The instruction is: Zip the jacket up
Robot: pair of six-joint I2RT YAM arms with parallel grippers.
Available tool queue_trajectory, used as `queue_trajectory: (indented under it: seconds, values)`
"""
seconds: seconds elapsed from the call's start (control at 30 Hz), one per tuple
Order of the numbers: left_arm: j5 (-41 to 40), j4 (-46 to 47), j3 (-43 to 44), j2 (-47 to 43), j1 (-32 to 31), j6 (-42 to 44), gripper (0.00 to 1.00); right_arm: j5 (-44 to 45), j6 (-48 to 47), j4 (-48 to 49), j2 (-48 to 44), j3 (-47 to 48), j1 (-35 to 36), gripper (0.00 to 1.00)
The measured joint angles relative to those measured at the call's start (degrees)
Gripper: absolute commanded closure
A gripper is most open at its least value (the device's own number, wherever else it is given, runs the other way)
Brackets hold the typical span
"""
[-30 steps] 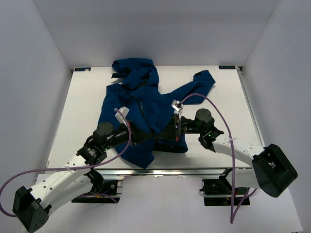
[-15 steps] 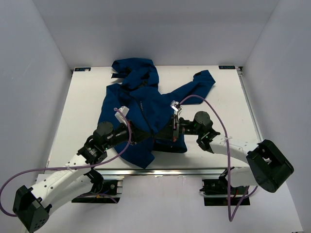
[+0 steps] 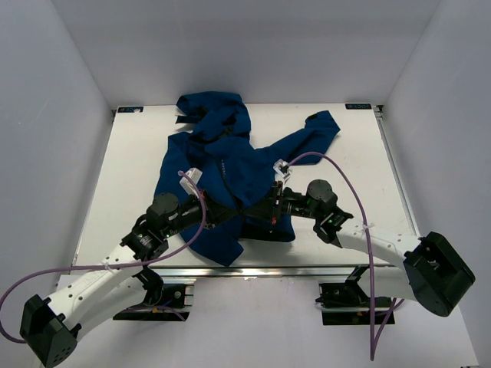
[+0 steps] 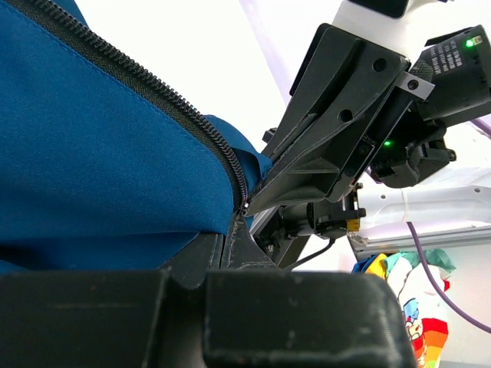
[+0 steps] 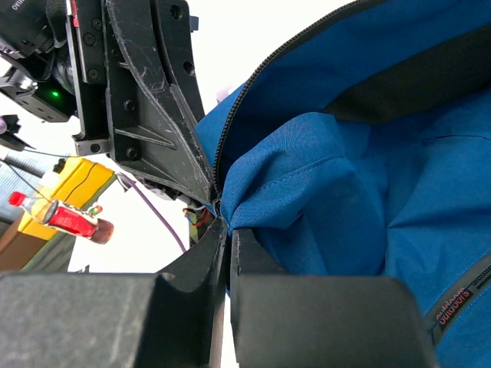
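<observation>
The dark blue jacket [image 3: 222, 165] lies spread on the white table [image 3: 130, 169], hood toward the back and one sleeve [image 3: 311, 134] reaching right. My two grippers meet tip to tip at its near hem. The left gripper [image 3: 242, 215] is shut, its fingertips [image 4: 236, 227] pinching the bottom end of the black zipper [image 4: 153, 84]. The right gripper [image 3: 262, 212] is shut too, its fingertips [image 5: 225, 222] clamped on the blue fabric edge where the zipper [image 5: 253, 100] ends. Each wrist view shows the other gripper's black fingers close against its own. The slider itself is hidden.
Purple cables [image 3: 345, 184] loop over both arms. The table's near edge rail [image 3: 253, 268] runs in front of the grippers, and grey walls enclose the other three sides. Beyond the table, the right wrist view shows a yellow box with a red bottle [image 5: 73, 218].
The right arm's elbow and shoulder have shifted slightly, swinging its cable. Both grippers stay shut at the same spot on the hem, and the jacket has not moved.
</observation>
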Motion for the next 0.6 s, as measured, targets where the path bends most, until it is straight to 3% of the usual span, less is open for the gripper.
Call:
queue_trajectory:
  seconds: [0.3,0.6]
  values:
    - [0.0,-0.1,0.0,1.2,0.0,0.2,1.00,1.3,-0.6,-1.8,0.0,0.2,0.2,1.00]
    - [-1.2,-1.6,0.2,3.0,0.0,0.7,1.00,3.2,-0.6,-10.4,1.1,5.0,0.6,1.00]
